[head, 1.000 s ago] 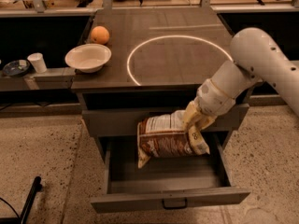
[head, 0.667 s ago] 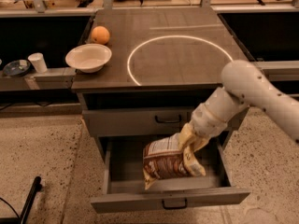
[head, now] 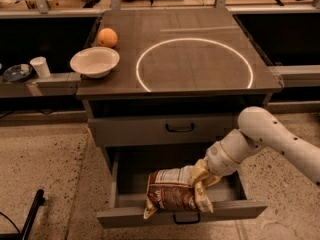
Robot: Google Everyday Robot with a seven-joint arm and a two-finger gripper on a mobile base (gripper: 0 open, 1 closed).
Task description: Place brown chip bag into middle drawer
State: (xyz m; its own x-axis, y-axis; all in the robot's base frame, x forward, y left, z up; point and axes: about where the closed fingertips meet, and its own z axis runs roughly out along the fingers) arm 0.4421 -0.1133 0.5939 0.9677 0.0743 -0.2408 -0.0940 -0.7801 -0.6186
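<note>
The brown chip bag (head: 172, 191) has a dark brown middle with white print and cream ends. It hangs over the front part of the open middle drawer (head: 130, 184), its lower end reaching the narrow front panel with the black loop handle (head: 186, 219). My gripper (head: 200, 181) reaches down from the right on the white arm (head: 265, 136) and is shut on the bag's right end. The bag's underside is hidden, so I cannot tell whether it touches the tray.
The top drawer (head: 165, 129) with a black handle is closed. On the cabinet top (head: 200, 69) stand a white bowl (head: 95, 61) and an orange (head: 107, 37). A white cup (head: 40, 66) and a dark dish (head: 16, 73) sit on the left ledge. A black bar (head: 30, 216) lies on the floor.
My gripper has carried the bag lower, from in front of the cabinet down into the open drawer and closer to its front panel.
</note>
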